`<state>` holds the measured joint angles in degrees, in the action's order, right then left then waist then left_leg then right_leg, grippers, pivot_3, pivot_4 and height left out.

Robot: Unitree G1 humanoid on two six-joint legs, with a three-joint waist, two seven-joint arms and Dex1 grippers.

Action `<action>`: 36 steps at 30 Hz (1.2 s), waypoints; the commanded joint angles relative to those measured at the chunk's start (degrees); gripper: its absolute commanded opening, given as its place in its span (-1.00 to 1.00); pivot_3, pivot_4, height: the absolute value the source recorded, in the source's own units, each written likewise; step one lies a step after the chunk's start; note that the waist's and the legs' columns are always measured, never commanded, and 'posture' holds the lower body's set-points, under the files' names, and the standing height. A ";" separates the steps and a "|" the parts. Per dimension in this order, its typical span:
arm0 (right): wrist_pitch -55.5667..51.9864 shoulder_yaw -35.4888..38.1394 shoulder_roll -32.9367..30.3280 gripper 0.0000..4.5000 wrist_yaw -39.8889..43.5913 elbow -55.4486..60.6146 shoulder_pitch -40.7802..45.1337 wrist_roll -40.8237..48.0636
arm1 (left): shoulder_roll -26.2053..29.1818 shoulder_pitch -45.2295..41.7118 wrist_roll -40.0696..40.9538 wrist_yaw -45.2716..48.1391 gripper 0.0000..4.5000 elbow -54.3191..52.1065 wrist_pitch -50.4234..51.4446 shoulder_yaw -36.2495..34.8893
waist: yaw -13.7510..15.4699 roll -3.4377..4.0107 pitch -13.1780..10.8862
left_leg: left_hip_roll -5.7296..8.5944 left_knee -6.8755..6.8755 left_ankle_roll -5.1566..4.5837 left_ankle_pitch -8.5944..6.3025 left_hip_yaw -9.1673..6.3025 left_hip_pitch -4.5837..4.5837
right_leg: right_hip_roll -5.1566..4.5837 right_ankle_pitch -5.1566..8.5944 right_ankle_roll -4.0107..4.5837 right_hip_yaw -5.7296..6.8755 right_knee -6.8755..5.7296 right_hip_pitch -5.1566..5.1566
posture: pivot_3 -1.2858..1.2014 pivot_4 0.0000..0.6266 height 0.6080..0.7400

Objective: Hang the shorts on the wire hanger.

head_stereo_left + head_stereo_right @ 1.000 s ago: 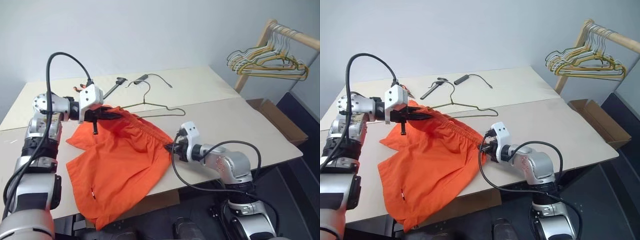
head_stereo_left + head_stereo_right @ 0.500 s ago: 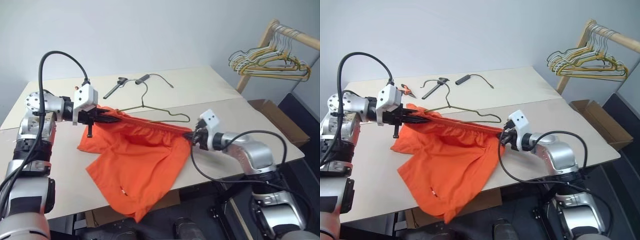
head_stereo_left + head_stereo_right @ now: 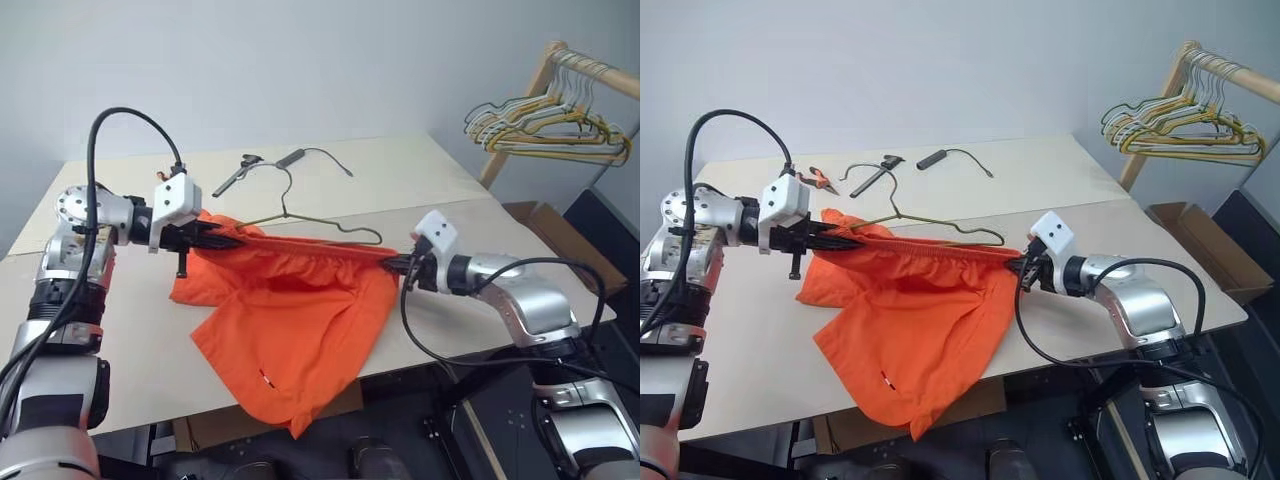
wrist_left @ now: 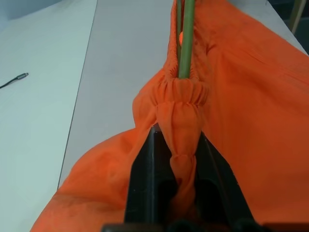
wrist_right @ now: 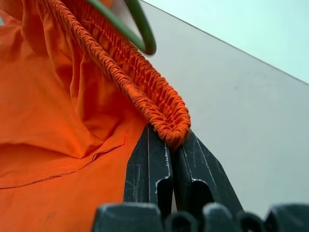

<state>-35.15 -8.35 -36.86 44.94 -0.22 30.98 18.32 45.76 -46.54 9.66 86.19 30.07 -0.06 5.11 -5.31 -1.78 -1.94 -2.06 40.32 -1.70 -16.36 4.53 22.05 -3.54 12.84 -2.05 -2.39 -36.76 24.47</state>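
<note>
The bright orange shorts [image 3: 300, 320] hang stretched by their gathered waistband above the table, legs drooping over the front edge. My left gripper [image 3: 228, 238] is shut on the waistband's left end, which bunches between its black fingers [image 4: 147, 174] in the left wrist view. Shut on the waistband's right end is my right gripper [image 3: 400, 266], fingers [image 5: 149, 169] pinching the elastic. The wire hanger [image 3: 300, 215] has its left end inside the taut waistband and its right end free just behind it, hook pointing to the far side. Its wire [image 4: 186, 38] runs into the waistband in the left wrist view and beside the elastic in the right one [image 5: 140, 24].
The cream table [image 3: 450, 220] carries a black tool [image 3: 235, 175] and a black cable [image 3: 315, 155] at the back, with orange-handled pliers [image 3: 820, 180] to the left. A wooden rack with bunched hangers [image 3: 545, 125] stands at the right. A cardboard box [image 3: 560, 230] sits below it.
My right gripper has pulled its end of the waistband rightward and up, stretching the shorts taut across the table. The left gripper has hardly shifted. The camera view has shifted slightly.
</note>
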 commanded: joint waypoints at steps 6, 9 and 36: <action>1.80 1.89 -5.35 -0.99 0.05 -2.01 3.17 -5.25 | 2.76 -1.51 0.87 0.40 -1.00 1.08 -0.39 -1.91 | -0.04 0.00 0.00 | -0.01 0.00 0.00 0.00 0.03 -0.01 | 0.00 0.00 0.00 0.00 0.01 0.00 | -0.01 -1.00 1.00; 2.05 1.57 -5.72 -0.99 0.51 -3.50 4.58 -5.85 | 3.45 -0.95 -0.22 0.06 -1.00 1.51 -1.57 -1.25 | -0.06 0.00 0.00 | -0.01 0.00 -0.01 0.00 0.07 -0.01 | 0.01 0.00 0.00 0.00 0.01 0.00 | 0.00 -1.00 1.00; 17.10 -10.50 -4.96 -0.99 13.80 3.85 18.76 -18.16 | -1.91 -12.09 -11.47 -5.03 -1.00 5.36 -8.62 7.01 | 1.12 0.00 -0.01 | -0.03 0.02 -0.02 -0.01 0.52 0.07 | 0.02 0.01 0.01 -0.02 0.00 0.14 | -0.02 -1.00 1.00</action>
<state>-19.01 -19.69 -42.19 58.79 2.32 47.37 1.02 43.76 -56.46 -2.11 81.15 35.88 -7.59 12.55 -4.19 -1.77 -1.95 -2.10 40.34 -1.71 -16.37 5.04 22.14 -3.51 12.85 -2.04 -2.40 -36.76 24.61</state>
